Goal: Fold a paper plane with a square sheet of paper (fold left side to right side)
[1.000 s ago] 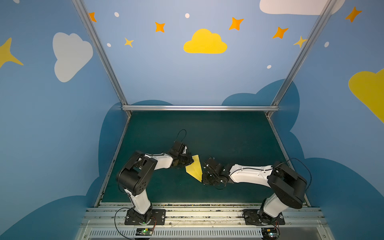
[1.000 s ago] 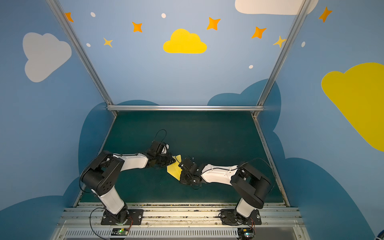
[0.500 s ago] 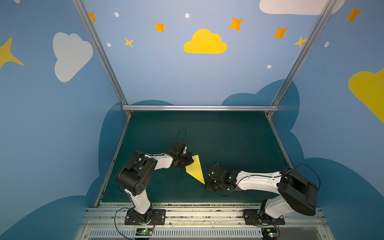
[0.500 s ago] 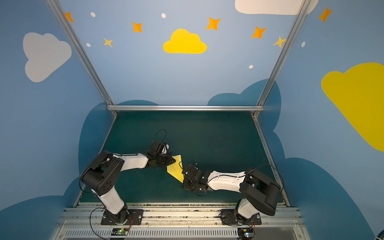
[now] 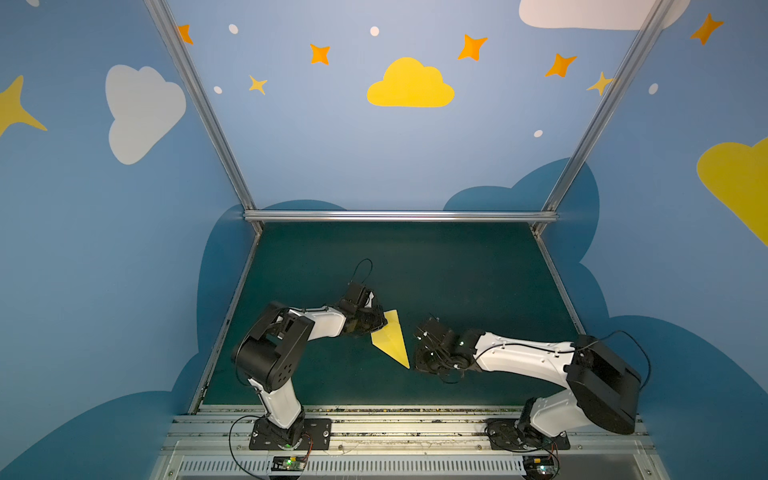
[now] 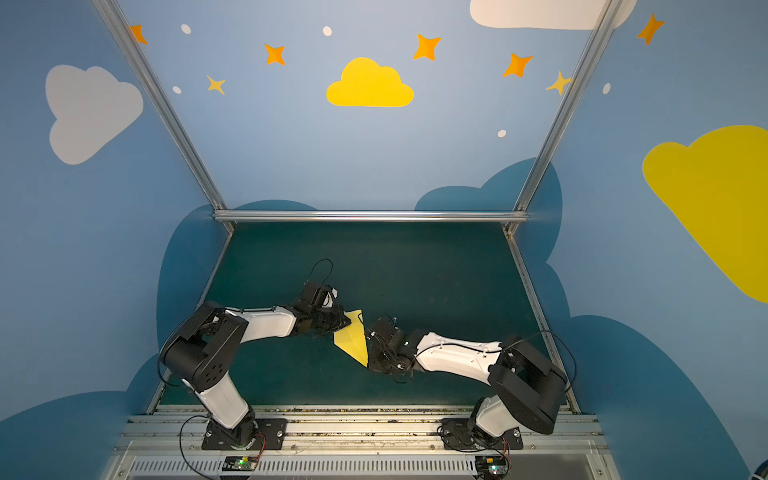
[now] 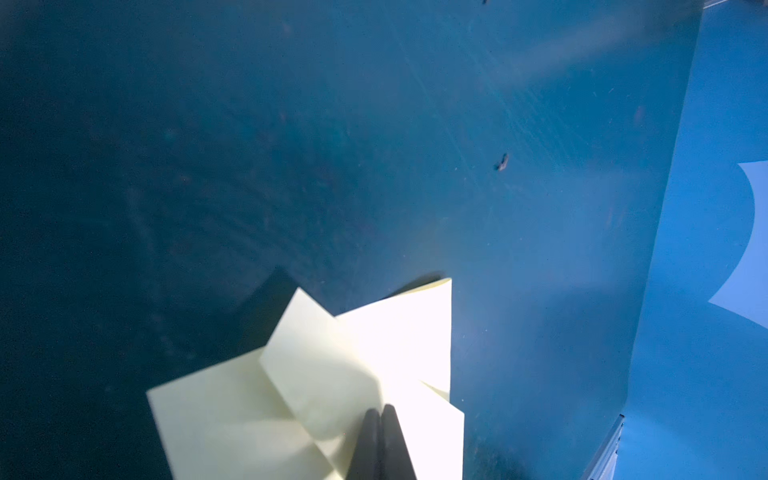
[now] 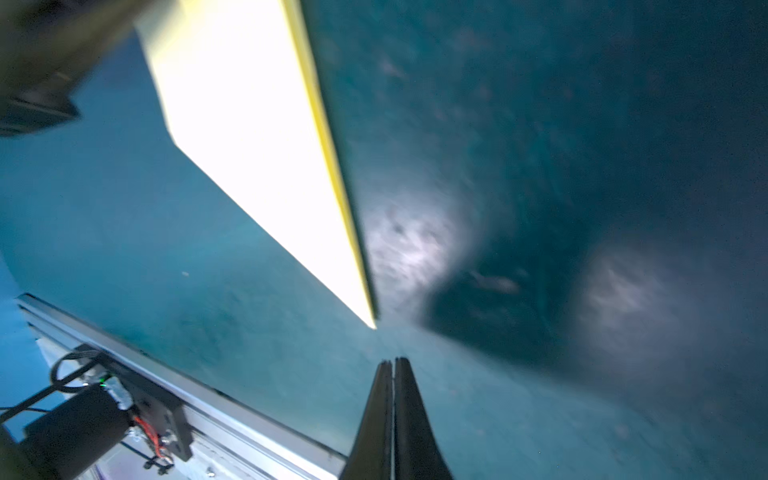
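Lying on the table [image 5: 457, 270] beneath the closed left gripper [image 7: 380, 410], with the closed, empty right gripper [image 8: 392, 362] near its point, the light, flimsy paper plane [image 5: 392, 340] is judged best pinched at its layered edge.

**No readable writing**

No letters, numbers or brand marks can be made out in any view. The small circuit boards [image 5: 291, 462] by the front rail [image 5: 415, 428] are too small to read. The blue walls [image 5: 83, 270] bear only painted shapes, no words.
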Action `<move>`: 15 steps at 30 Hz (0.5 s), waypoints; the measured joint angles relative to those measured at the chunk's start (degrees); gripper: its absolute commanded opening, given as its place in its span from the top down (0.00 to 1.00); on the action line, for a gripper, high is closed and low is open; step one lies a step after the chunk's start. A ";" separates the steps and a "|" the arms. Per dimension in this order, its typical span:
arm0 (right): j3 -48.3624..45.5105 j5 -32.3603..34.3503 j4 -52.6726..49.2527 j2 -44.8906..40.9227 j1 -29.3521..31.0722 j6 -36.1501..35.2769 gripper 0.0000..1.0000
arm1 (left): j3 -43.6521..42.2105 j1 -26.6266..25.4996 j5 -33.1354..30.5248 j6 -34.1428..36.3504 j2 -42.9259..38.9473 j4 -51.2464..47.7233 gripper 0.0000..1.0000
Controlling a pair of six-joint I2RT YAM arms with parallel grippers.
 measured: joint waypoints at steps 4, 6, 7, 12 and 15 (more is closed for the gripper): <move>3.76 -0.24 0.11 4.04 -0.52 -1.18 1.00 | 0.00 0.00 -0.02 0.00 -0.02 0.00 0.96; 5.31 -0.37 0.26 6.14 -0.76 -1.64 1.00 | -0.02 0.00 -0.07 -0.02 -0.09 -0.09 0.96; 5.86 -0.39 0.39 7.04 -0.85 -1.86 1.00 | -0.02 0.00 -0.13 -0.02 -0.11 -0.15 0.96; 6.43 -0.31 0.74 9.73 -1.38 -2.60 1.00 | -0.02 0.00 -0.28 -0.02 -0.33 -0.57 0.96; 5.66 -0.22 1.18 9.92 -1.51 -2.58 1.00 | -0.02 0.04 -0.42 0.00 -0.68 -1.31 0.96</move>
